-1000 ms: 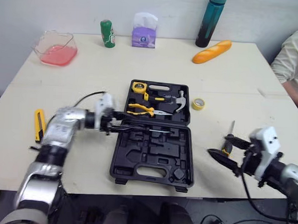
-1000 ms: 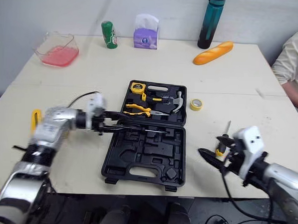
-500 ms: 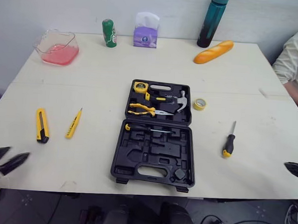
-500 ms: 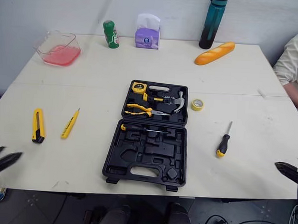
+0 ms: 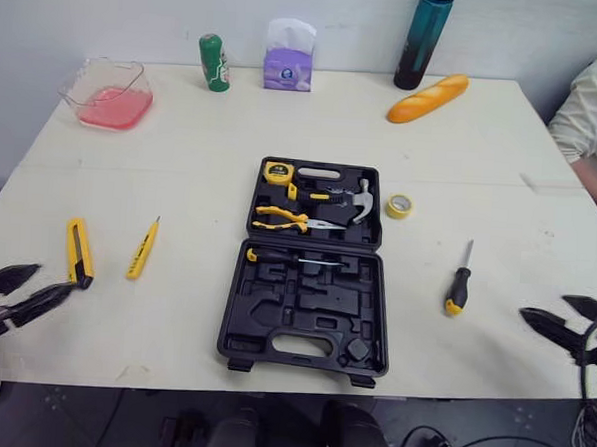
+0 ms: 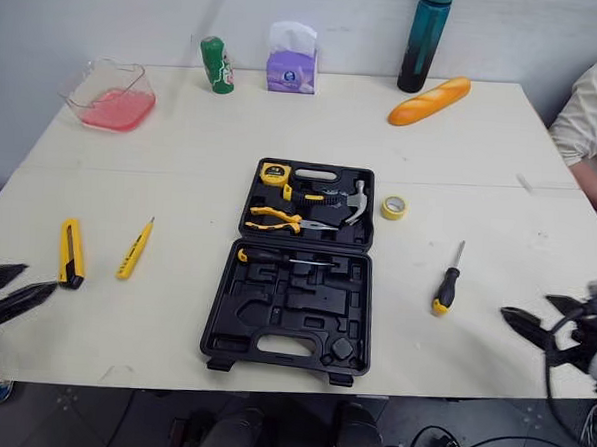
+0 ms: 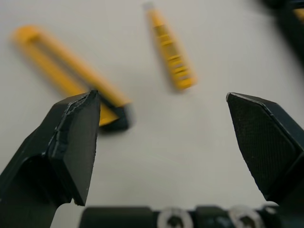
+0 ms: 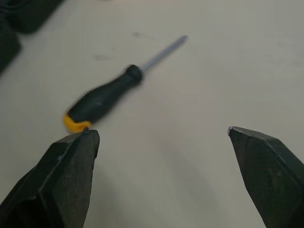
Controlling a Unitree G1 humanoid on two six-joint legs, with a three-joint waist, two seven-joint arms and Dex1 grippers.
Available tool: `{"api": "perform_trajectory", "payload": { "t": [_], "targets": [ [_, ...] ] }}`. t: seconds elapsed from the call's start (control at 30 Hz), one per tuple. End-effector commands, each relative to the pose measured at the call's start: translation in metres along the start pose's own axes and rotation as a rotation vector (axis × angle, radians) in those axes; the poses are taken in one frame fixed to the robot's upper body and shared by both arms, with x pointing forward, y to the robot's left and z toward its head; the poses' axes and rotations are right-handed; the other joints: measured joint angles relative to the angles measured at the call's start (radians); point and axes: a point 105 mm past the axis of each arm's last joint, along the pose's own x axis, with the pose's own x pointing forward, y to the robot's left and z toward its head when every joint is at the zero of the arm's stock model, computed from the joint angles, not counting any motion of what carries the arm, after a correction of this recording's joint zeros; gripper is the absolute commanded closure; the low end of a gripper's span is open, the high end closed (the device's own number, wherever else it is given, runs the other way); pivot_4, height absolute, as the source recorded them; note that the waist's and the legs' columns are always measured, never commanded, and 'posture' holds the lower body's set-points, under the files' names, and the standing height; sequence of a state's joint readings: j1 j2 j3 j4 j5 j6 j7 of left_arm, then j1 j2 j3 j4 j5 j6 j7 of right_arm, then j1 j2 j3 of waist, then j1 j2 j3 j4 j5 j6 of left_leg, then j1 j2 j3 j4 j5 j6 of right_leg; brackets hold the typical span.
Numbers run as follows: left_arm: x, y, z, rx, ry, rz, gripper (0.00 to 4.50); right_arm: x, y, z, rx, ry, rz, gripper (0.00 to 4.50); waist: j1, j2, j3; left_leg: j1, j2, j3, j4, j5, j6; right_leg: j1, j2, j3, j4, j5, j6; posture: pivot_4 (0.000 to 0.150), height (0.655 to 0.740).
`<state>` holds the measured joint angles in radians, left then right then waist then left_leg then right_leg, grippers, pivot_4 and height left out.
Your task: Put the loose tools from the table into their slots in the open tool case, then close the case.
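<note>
Plainly, both grippers are spread and empty. The left gripper (image 5: 53, 279) hangs at the table's (image 5: 183, 127) left front edge, just short of the yellow knife (image 5: 77, 252). The right gripper (image 5: 543, 305) is at the right front edge. The screwdriver (image 5: 458, 284) lies on bare tabletop between it and the open case (image 5: 273, 322), with its tip pointing away from the robot. The purple box's (image 5: 287, 68) label is too small to read.

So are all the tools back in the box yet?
Partly. The tape measure, hammer, pliers and thin screwdriver sit in the tool case. Nothing is in hand: the left end effector and right end effector are open and empty. Left on the table: the yellow knife, yellow tester, black screwdriver and tape roll. The case isn't closed yet.
</note>
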<state>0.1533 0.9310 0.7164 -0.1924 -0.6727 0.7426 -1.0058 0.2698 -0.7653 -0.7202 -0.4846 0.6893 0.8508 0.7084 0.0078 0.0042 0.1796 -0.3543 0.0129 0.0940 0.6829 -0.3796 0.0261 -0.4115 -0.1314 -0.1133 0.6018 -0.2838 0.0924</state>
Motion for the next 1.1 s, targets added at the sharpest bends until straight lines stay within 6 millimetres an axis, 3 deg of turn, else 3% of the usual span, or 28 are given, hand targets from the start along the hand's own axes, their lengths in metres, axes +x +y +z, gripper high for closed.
{"api": "perform_trajectory", "payload": {
  "t": [0.03,0.17,0.4,0.7,0.8,0.97,1.0,1.1],
  "targets": [
    [0.031,-0.045,0.04,0.12,-0.03,-0.264,0.05,0.012,0.025,0.008,0.008,-0.049,-0.06,0.0,-0.003,0.001,0.0,0.0,0.0,0.0,0.0,0.001,0.0,0.0,0.0,0.001,0.0,0.0,0.001,0.15,0.74],
    [0.059,-0.086,0.07,0.242,-0.067,-0.494,0.05,0.029,0.038,0.008,0.105,-0.105,-0.212,0.0,-0.01,0.001,0.0,0.001,-0.001,0.001,0.0,0.003,-0.003,-0.001,0.001,0.003,0.004,0.001,0.001,0.15,0.74],
    [0.092,-0.143,0.101,0.407,-0.143,-0.846,0.05,0.055,0.057,-0.001,0.237,-0.123,-0.365,0.0,-0.012,0.001,0.0,0.001,0.001,0.004,0.0,0.011,0.0,-0.003,0.017,0.007,0.011,0.0,0.0,0.15,0.74],
    [0.124,-0.164,0.109,0.462,-0.192,-1.007,0.05,0.082,0.046,-0.035,0.293,-0.076,-0.524,0.0,-0.012,-0.001,-0.001,0.001,0.001,0.006,0.0,0.013,0.001,-0.003,0.019,0.008,0.011,0.0,0.0,0.15,0.74],
    [0.128,-0.169,0.11,0.481,-0.202,-1.041,0.0,0.079,0.04,-0.037,0.28,-0.106,-0.591,0.8,-0.012,-0.001,-0.001,0.001,0.0,0.006,0.001,0.013,0.002,-0.003,0.019,0.008,0.011,0.0,0.0,0.15,0.74],
    [0.133,-0.164,0.109,0.496,-0.197,-1.028,0.0,0.079,0.045,-0.033,0.207,-0.141,-0.534,3.22,-0.013,-0.001,-0.001,0.001,0.001,0.006,0.001,0.013,0.001,-0.003,0.019,0.009,0.011,0.0,0.001,0.15,0.74],
    [0.133,-0.163,0.109,0.497,-0.196,-1.021,0.0,0.078,0.046,-0.03,0.197,-0.153,-0.522,3.47,-0.013,-0.001,-0.001,0.001,0.001,0.006,0.001,0.013,0.002,-0.003,0.019,0.009,0.011,0.0,0.001,0.15,0.74],
    [0.133,-0.159,0.107,0.494,-0.195,-0.997,0.0,0.07,0.043,-0.018,0.158,-0.198,-0.494,3.45,-0.012,-0.001,-0.001,0.001,0.001,0.006,0.001,0.013,0.002,-0.003,0.019,0.009,0.011,0.0,0.001,0.15,0.74]
  ]
}}
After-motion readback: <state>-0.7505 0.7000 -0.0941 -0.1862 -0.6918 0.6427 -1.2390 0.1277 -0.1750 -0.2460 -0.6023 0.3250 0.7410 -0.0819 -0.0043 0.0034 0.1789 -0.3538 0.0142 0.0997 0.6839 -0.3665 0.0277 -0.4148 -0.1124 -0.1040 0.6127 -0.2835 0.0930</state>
